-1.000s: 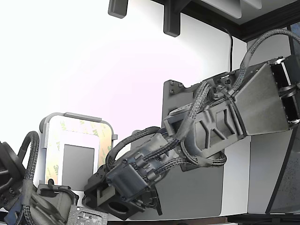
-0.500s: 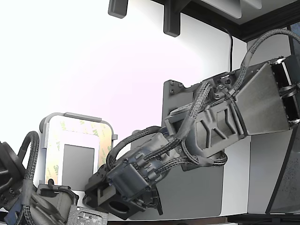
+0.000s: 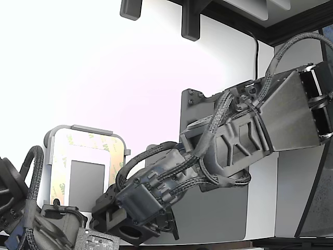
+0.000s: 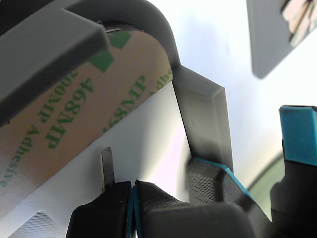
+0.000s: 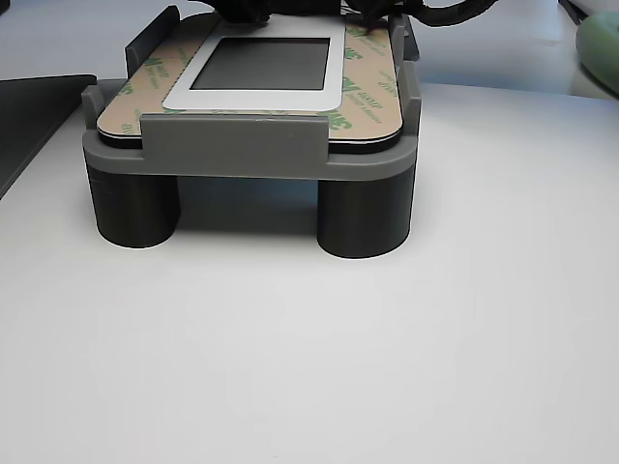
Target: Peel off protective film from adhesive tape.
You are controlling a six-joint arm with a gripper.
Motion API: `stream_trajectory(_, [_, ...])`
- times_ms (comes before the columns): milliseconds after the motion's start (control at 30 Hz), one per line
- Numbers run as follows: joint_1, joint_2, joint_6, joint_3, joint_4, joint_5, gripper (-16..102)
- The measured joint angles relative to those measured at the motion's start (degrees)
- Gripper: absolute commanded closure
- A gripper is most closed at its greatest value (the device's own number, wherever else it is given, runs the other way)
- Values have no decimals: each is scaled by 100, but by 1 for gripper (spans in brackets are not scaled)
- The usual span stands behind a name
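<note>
The adhesive tape (image 3: 89,139) forms a frame around a grey square (image 3: 86,182) in a light grey tray (image 3: 83,128). Its protective film (image 4: 74,114), cream with green print, lies flat on the strips in the other view (image 5: 363,97). My gripper (image 3: 101,211) reaches down to the tray's near corner in the exterior view. Seen from the wrist, its dark fingers (image 4: 132,191) meet along a thin blue seam on the white border (image 4: 143,134), just inside the film's edge. A thin metal tab (image 4: 107,167) sticks up beside them. I see nothing between the fingers.
The tray stands on round legs (image 5: 363,217) with raised walls (image 4: 203,114). A dark grey mat (image 3: 218,208) lies under my arm. A second arm (image 3: 41,229) sits at the exterior view's lower left. A pale green object (image 5: 602,39) is at the other view's far right.
My wrist and gripper have shifted slightly down and to the exterior view's left, closer to the tray. The film looks unchanged.
</note>
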Motion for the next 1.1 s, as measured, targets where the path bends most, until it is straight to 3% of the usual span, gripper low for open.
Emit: stream_trajectory(1100, [9,202,26,325,-149,18,93])
